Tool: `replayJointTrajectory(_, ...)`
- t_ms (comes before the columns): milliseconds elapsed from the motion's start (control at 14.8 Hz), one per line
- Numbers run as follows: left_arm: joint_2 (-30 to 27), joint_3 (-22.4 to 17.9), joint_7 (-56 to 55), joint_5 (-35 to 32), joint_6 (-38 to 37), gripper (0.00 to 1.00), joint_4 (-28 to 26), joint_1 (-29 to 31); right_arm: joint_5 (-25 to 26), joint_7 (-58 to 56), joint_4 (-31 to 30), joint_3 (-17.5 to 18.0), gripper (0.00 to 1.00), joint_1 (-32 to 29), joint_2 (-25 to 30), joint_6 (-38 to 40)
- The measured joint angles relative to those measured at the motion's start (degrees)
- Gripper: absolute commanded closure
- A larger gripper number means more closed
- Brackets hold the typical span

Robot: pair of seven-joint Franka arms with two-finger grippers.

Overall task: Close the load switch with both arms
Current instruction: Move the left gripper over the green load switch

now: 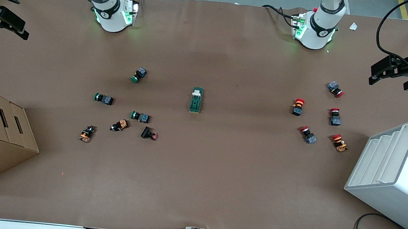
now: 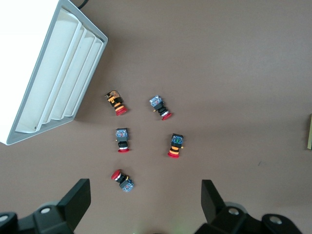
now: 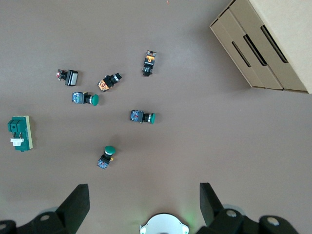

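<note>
Load switch point(image 1: 196, 100) untouched mid-bench; left gripper point(image 2: 145, 201) and right gripper point(image 3: 144, 201) open, high, well apart. Approach both ends squarely.

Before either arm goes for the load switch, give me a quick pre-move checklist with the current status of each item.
1. Load switch lies free mid-table, nothing touching it: ok.
2. Left gripper open, holding nothing, up over the red push buttons at its end of the table: ok.
3. Right gripper open, holding nothing, up over its end by the green push buttons: ok.
4. Table around the switch free of buttons: ok.
5. Lever position, open or closed: cannot tell.
</note>
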State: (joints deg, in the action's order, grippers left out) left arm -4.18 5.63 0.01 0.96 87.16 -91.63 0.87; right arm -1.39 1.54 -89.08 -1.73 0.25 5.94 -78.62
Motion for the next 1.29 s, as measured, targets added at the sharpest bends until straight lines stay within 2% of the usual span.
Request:
replayJointTrajectory(406,0.57,0.51,0.00,0.00,-0.08,0.00,0.22,-0.49,0.02,-0.66,0.00,0.00,0.00,0.00,0.00,0.00)
replayJointTrajectory(609,3.25,2.63,-0.89,0.02,0.47,0.00,1.41,-2.81,0.03,-0.86,0.00,-0.02,0.00,0.00,0.00,0.00)
replayJointTrajectory(947,9.99,10.60,-22.36,-0.04,5.59,0.00,1.53,-11.62,0.04,-0.95,-0.01,-0.05,0.00,-0.01,0.00,0.04)
replayJointTrajectory(1285,18.11,11.52,-43.94,-0.19,14.34,0.00,0.80,-23.74,0.16,-0.99,-0.01,-0.04,0.00,-0.01,0.00,0.09)
